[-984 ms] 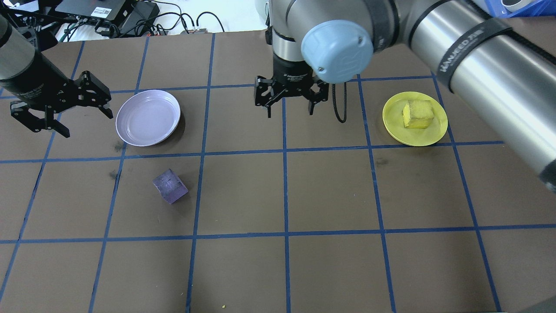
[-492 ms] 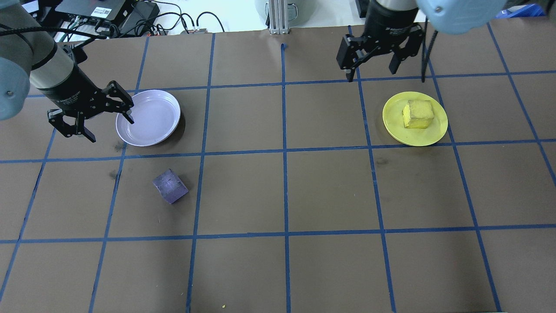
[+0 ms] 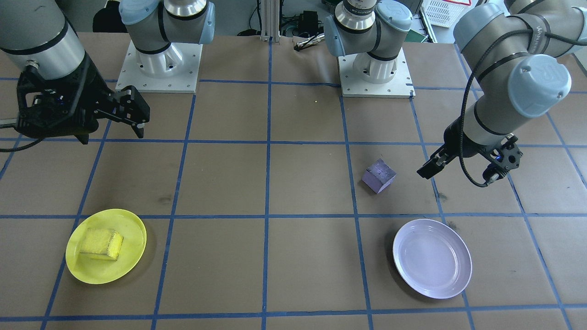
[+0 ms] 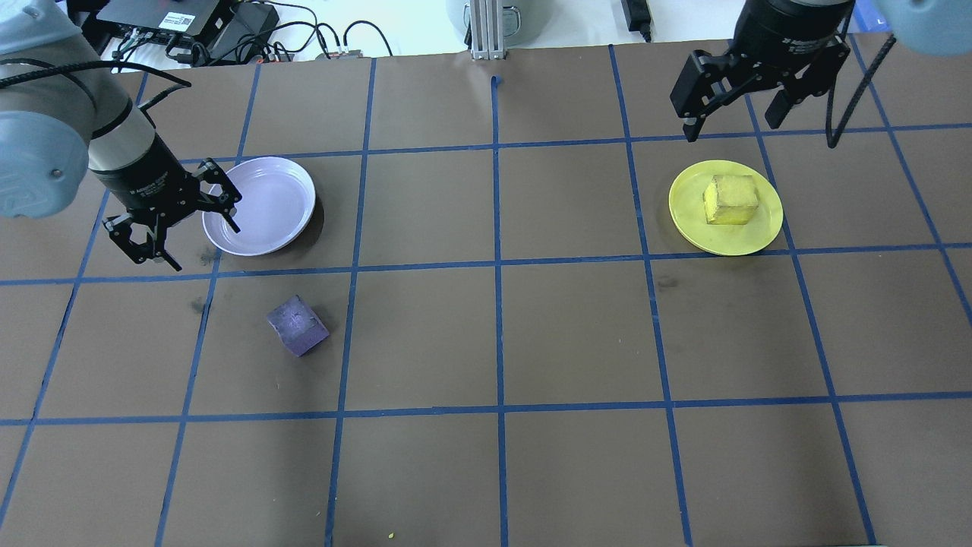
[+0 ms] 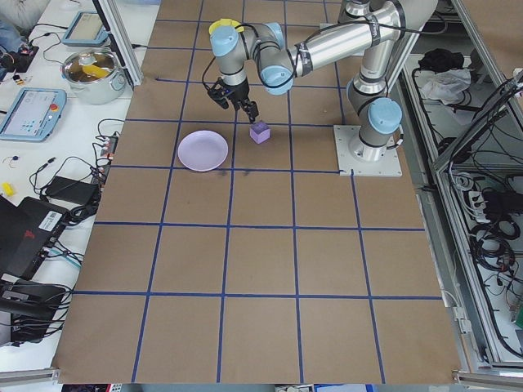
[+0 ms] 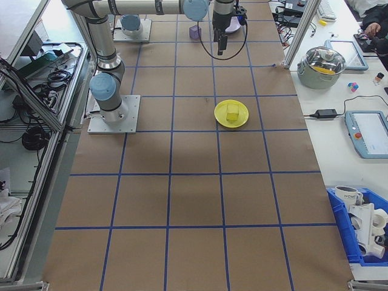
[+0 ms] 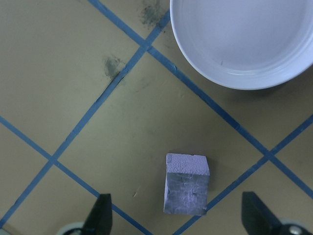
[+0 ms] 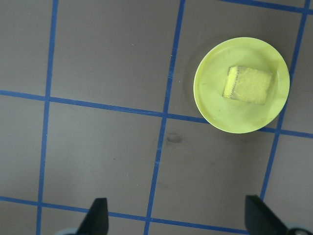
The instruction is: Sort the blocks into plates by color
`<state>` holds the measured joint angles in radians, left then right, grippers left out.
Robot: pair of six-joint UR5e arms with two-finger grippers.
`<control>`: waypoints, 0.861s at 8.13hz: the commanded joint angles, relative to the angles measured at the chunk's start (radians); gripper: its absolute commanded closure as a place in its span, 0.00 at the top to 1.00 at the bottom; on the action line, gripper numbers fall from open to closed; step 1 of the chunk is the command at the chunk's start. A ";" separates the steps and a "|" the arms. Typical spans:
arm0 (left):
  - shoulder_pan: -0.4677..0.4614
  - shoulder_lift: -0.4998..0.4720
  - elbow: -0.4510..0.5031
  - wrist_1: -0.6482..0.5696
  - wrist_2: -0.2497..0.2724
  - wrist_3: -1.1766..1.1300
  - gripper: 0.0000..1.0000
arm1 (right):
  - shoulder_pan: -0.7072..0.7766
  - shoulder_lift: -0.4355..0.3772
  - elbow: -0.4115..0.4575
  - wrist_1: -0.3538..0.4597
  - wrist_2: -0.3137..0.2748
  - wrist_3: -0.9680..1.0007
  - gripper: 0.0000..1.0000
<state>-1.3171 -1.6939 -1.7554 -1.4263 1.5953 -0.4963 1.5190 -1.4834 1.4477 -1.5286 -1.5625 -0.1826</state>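
Left pincer (image 4: 176,228) spread wide and empty above the surface (image 4: 493,334), beside the lavender plate (image 4: 259,205), probably lining up on the purple block (image 4: 298,325) lying near it. Right pincer (image 4: 740,110) also gaping, empty, moving clear; yellow block (image 4: 730,200) sits sorted in the yellow plate (image 4: 687,220).

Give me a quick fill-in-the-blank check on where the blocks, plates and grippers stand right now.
1. The yellow block lies in the ____ plate.
2. The purple block rests on the ____, outside the lavender plate.
3. The lavender plate holds ____ blocks.
4. The left gripper and the right gripper both have their jaws ____.

Missing words: yellow; table; no; open
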 commanded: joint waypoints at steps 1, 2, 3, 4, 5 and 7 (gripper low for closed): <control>-0.080 -0.007 -0.065 0.007 0.011 -0.027 0.84 | -0.039 -0.105 0.191 -0.127 -0.007 0.008 0.96; -0.080 -0.016 -0.068 0.007 0.009 -0.009 0.89 | -0.039 -0.135 0.270 -0.198 -0.010 0.006 1.00; -0.080 -0.059 -0.065 0.026 0.011 0.049 0.93 | -0.036 -0.173 0.319 -0.203 -0.010 0.015 1.00; -0.082 -0.105 -0.067 0.129 0.011 0.120 1.00 | -0.034 -0.202 0.345 -0.203 -0.011 0.015 1.00; -0.089 -0.130 -0.068 0.177 0.003 0.130 1.00 | -0.034 -0.204 0.350 -0.203 -0.011 0.006 1.00; -0.093 -0.135 -0.081 0.178 -0.003 0.142 1.00 | -0.034 -0.201 0.344 -0.209 -0.005 0.005 1.00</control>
<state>-1.4060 -1.8118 -1.8246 -1.2698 1.5986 -0.3770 1.4846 -1.6816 1.7902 -1.7320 -1.5702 -0.1746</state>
